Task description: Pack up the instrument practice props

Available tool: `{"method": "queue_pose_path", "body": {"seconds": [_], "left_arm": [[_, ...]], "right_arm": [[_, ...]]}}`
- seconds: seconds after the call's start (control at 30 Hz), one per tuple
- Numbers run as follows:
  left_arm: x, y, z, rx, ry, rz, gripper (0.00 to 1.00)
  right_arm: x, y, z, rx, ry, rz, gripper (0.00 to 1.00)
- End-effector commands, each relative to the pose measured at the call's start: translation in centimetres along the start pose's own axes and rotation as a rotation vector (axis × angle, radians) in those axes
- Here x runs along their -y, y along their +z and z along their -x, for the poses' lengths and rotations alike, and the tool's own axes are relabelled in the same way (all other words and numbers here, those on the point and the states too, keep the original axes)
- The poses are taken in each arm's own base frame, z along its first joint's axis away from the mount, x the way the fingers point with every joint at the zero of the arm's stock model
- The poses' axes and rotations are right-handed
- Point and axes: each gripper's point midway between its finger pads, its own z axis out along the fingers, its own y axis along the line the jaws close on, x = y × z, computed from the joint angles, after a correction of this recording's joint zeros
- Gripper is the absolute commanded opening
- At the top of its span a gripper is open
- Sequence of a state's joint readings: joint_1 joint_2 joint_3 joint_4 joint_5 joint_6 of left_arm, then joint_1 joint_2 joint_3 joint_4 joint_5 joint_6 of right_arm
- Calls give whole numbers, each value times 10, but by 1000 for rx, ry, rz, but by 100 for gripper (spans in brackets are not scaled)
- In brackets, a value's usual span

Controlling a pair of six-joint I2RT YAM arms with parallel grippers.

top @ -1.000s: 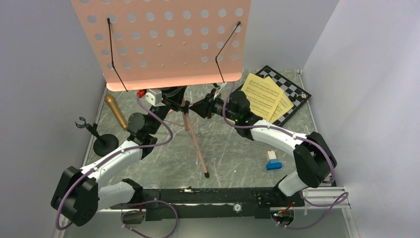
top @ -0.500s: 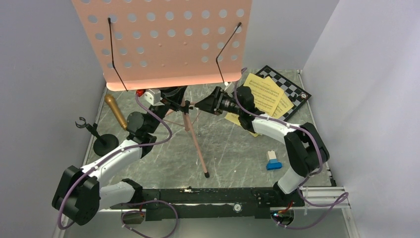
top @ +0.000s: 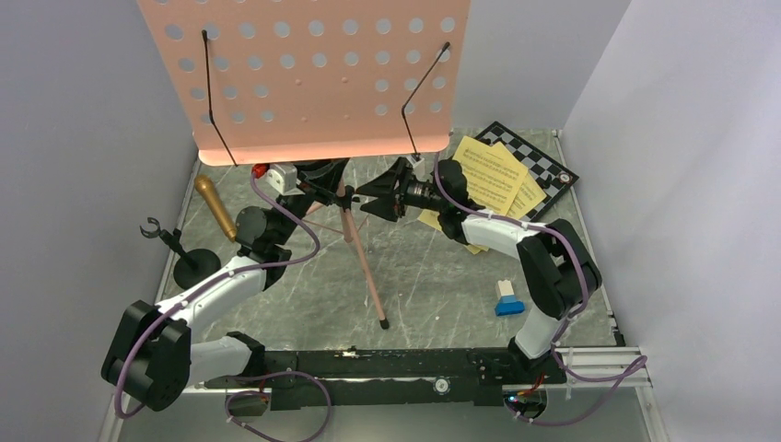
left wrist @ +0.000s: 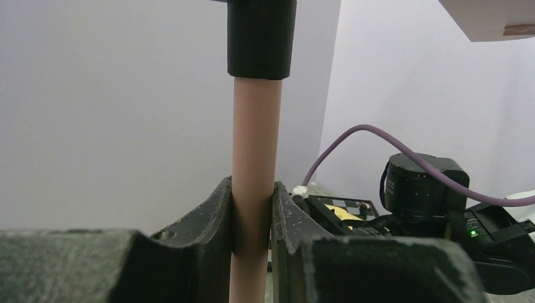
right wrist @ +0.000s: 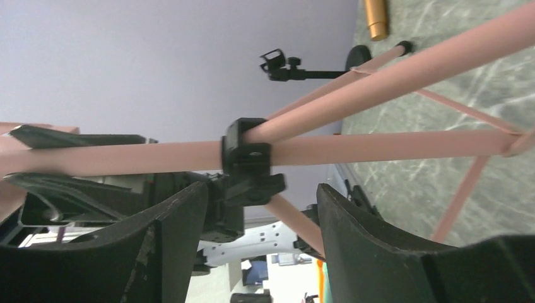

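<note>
From above, we saw the pink music stand (top: pixel 313 83) upright at the back middle of the grey marbled surface (top: pixel 442 276). Its perforated desk filled the top of the view, and one tripod leg reached toward the arm bases. The left pincer (top: pixel 324 184) met the stand just under the desk from the left. The right pincer (top: pixel 373 198) sat just beside the same spot from the right. The yellow sheet-music pages (top: pixel 488 175) lay at the back right, partly over a chessboard (top: pixel 543 161). The gold-brown microphone (top: pixel 215 207) lay flat by the left edge. The black mic stand (top: pixel 184 258) stood upright on its round base just in front of it. A small blue-and-white toy brick car (top: pixel 507 299) sat near the right arm.

In the left wrist view, the left pincer was clamped narrow on the stand's pink pole (left wrist: pixel 255 158), with both fingers pressed against it. The pole ran straight up into a black collar (left wrist: pixel 262 38).

In the right wrist view, the right pincer stood wide, its two fingers (right wrist: pixel 170 240) well apart and holding nothing. The black hub (right wrist: pixel 249 158), where the pink legs join the pole, lay in the gap just beyond them. We could not tell whether either finger touched it. Far behind, we could make out the mic stand and one end of the microphone.
</note>
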State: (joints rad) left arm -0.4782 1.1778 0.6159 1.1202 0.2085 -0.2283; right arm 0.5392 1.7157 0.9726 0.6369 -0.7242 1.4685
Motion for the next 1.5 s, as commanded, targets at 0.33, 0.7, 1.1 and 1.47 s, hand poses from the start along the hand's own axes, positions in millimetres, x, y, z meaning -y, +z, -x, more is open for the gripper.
{"method": "queue_pose_path", "body": {"seconds": [0.33,0.7,1.1,1.47], "left_arm": [[29,-4,-9,-37,-114,-112,0],[31,-9,-12,-42,-116,-116,0],[27,-12,-16,-47,-117,-98,0],[27,-15,-21,-70,-106,-98,0]], "right_arm": [[-56,10,-5,-40,22,76,48],[-50,18,2,-26,69,71,51],[-44,27,8,-34,111,78,25],[-33,31,15,-46,-258,-50,0]]}}
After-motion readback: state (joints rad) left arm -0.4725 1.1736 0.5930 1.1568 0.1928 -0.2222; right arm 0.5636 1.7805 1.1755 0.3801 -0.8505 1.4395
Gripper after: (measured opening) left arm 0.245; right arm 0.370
